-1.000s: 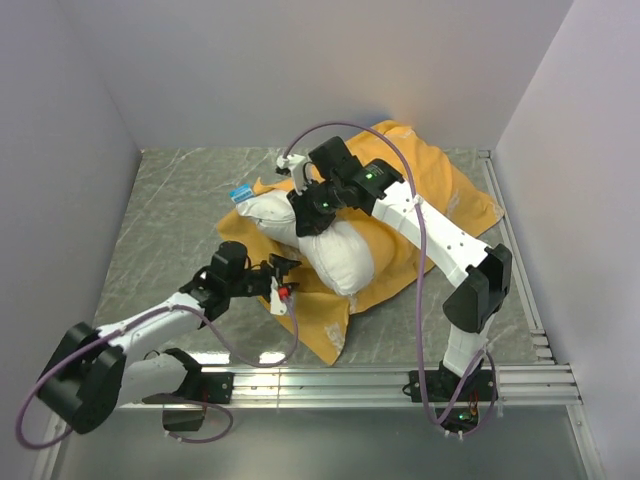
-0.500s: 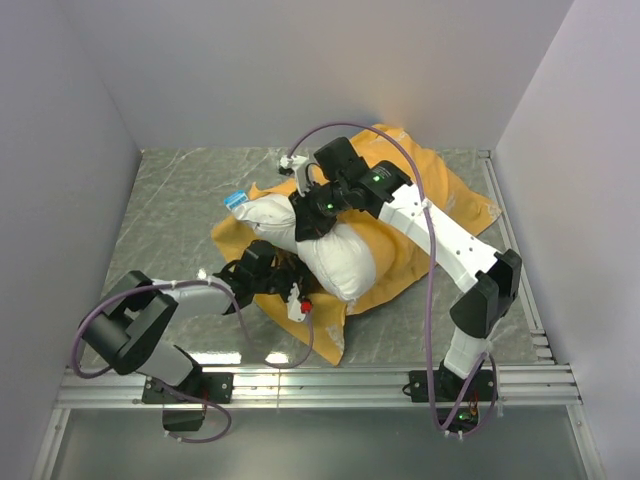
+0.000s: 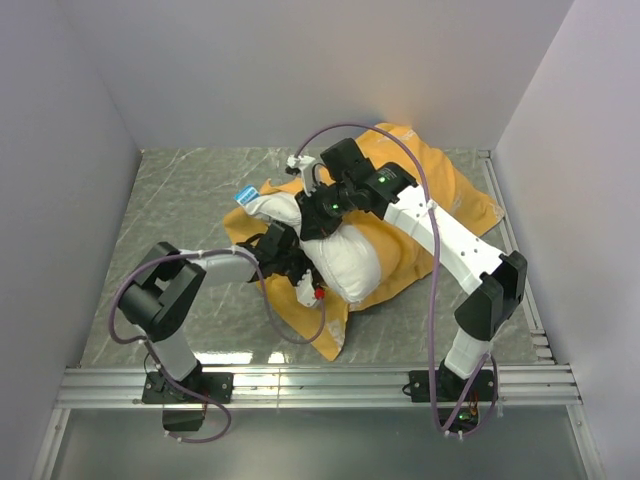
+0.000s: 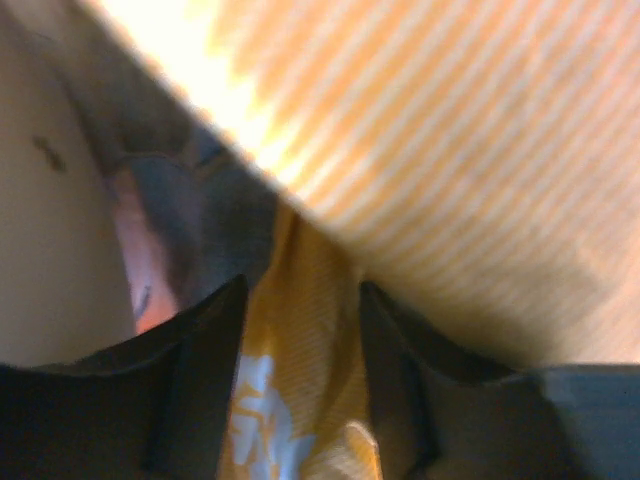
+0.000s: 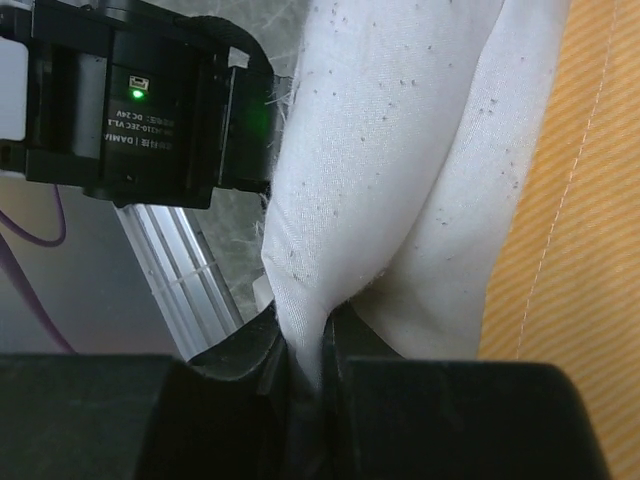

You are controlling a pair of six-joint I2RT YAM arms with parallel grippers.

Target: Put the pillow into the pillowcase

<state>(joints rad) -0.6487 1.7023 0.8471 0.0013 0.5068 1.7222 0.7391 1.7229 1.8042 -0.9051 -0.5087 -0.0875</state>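
Observation:
The white pillow (image 3: 345,265) lies bunched on top of the orange pillowcase (image 3: 445,190), which is spread over the middle and back right of the table. My right gripper (image 3: 318,222) is shut on a fold of the pillow (image 5: 400,150); in its wrist view the gripper (image 5: 305,345) pinches white cloth tight. My left gripper (image 3: 290,262) is pushed in at the pillow's near left edge. In the left wrist view the gripper (image 4: 300,292) stands open, its jaws apart, with a fold of orange pillowcase (image 4: 290,380) with white lettering between them.
A small blue fabric corner (image 3: 243,195) sticks out at the pillow's far left end. An orange flap (image 3: 325,325) hangs toward the front aluminium rail (image 3: 320,380). Grey walls close in left, back and right. The left wrist's black camera housing (image 5: 140,100) shows beside the pillow.
The left arm has swung from the front left in to the pillow's near edge, over the pillowcase flap. The right gripper, still holding the pillow, has barely moved.

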